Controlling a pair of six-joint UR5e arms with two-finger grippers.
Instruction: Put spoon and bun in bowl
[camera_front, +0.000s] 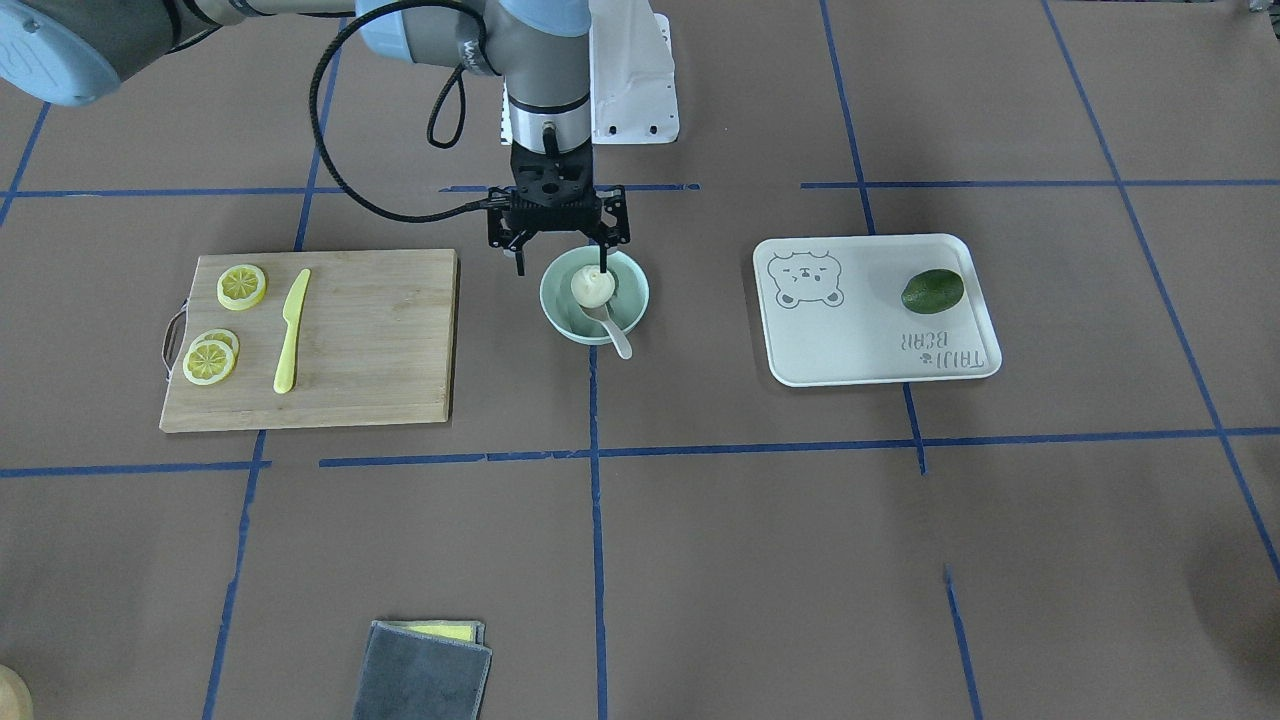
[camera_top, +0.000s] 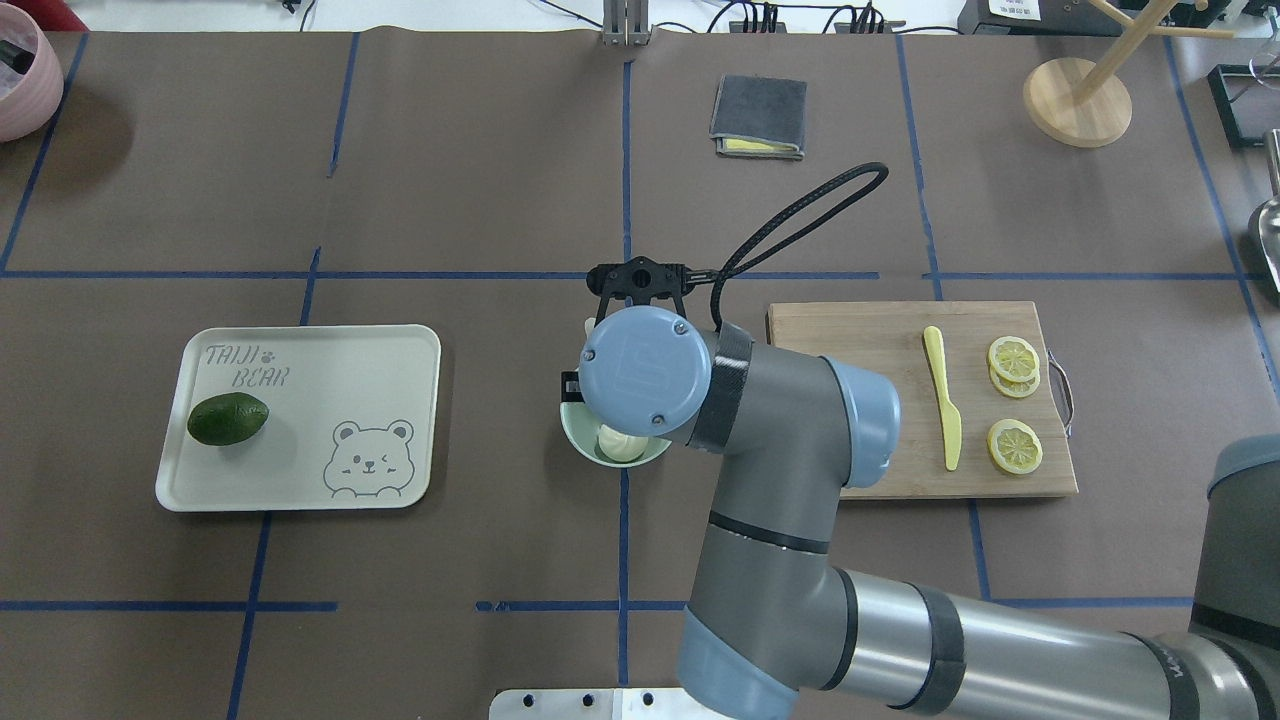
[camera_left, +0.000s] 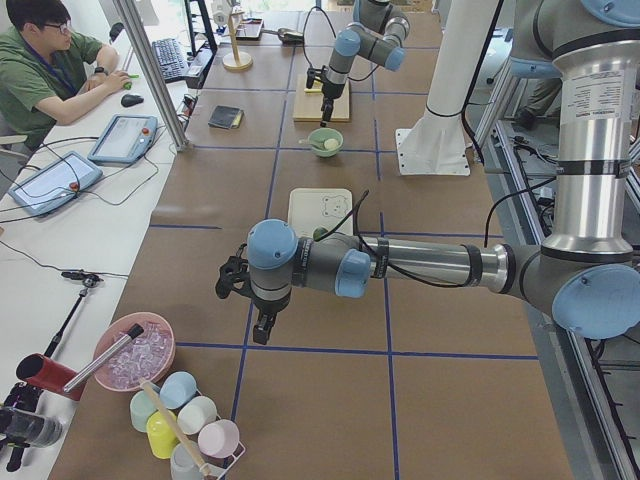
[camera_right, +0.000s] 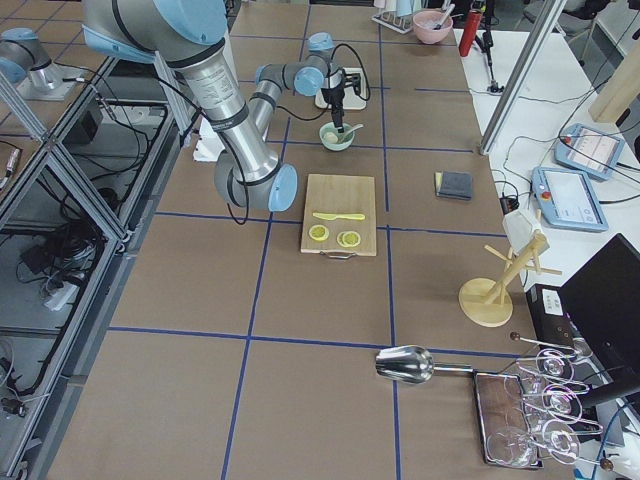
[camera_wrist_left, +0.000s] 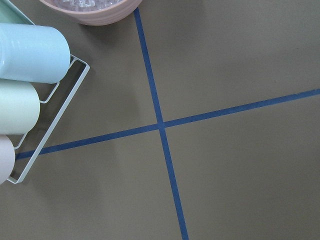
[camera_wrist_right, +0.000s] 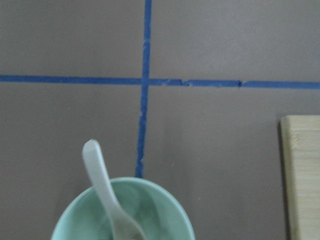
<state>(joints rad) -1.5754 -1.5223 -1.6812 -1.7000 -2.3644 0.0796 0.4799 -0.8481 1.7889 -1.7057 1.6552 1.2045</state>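
The mint-green bowl (camera_front: 632, 305) stands at the table's middle. The white bun (camera_front: 590, 287) lies inside it, and the off-white spoon (camera_front: 615, 335) rests in it with its handle over the rim. My right gripper (camera_front: 561, 262) hangs open just above the bowl's robot-side rim; one fingertip (camera_front: 603, 268) is over the bun, and it holds nothing. The right wrist view shows the spoon (camera_wrist_right: 107, 195) in the bowl (camera_wrist_right: 167, 212), with no fingers in view. In the overhead view the arm covers most of the bowl (camera_top: 578, 438); the bun (camera_top: 622, 443) peeks out. My left gripper (camera_left: 235, 282) shows only in the left side view; it is open.
A wooden cutting board (camera_front: 370, 340) holds a yellow knife (camera_front: 291, 330) and lemon slices (camera_front: 241, 286). A white tray (camera_front: 860, 340) holds a green fruit (camera_front: 932, 290). A grey cloth (camera_front: 425, 675) lies near the front edge. The left wrist sees racked cups (camera_wrist_left: 30, 55).
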